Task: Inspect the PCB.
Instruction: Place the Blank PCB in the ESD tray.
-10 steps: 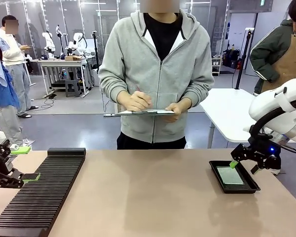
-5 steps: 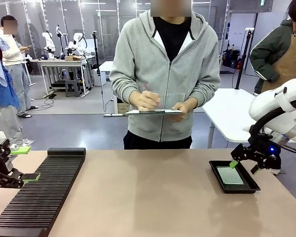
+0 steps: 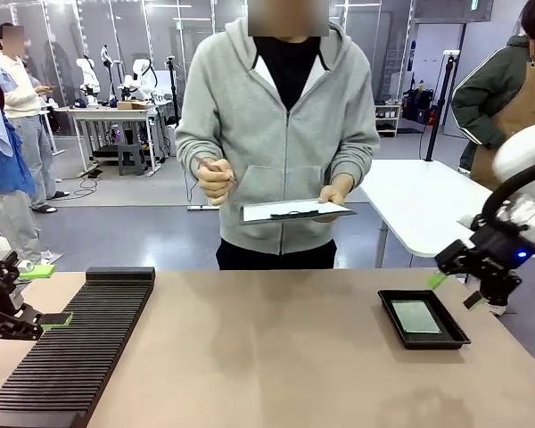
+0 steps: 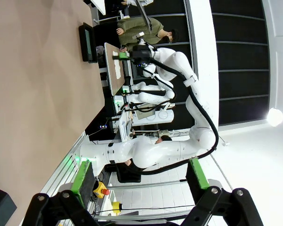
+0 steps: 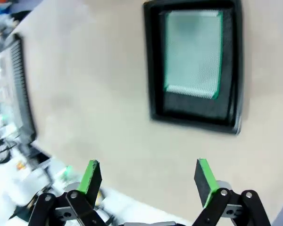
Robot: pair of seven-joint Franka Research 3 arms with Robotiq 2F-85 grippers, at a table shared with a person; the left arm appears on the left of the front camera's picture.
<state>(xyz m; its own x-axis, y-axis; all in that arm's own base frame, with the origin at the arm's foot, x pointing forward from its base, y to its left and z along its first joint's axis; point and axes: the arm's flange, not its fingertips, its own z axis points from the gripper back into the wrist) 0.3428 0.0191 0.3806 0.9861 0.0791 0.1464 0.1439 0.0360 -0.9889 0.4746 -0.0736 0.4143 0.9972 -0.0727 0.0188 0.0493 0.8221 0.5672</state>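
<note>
The PCB (image 3: 416, 316), a pale grey-green board with a fine dotted surface, lies flat in a shallow black tray (image 3: 449, 332) at the table's right. In the right wrist view the PCB (image 5: 193, 52) lies ahead of my fingers, inside the tray (image 5: 153, 70). My right gripper (image 3: 455, 291) hangs open just right of and above the tray, nothing between its green pads (image 5: 203, 175). My left gripper (image 3: 46, 296) stands open at the far left over the slotted rack, holding nothing. Across the table a person holds a clipboard (image 3: 294, 210) in one hand and a pen in the other.
A long black slotted rack (image 3: 80, 348) lies along the table's left side. In the left wrist view the tabletop (image 4: 33, 94) stretches away toward the tray (image 4: 87, 42) and my right arm (image 4: 170, 56). A white table (image 3: 419, 201) stands behind on the right.
My right gripper has lifted up and to the right, away from the tray. The person has raised the pen hand off the clipboard and lowered the clipboard slightly. The left arm has not moved.
</note>
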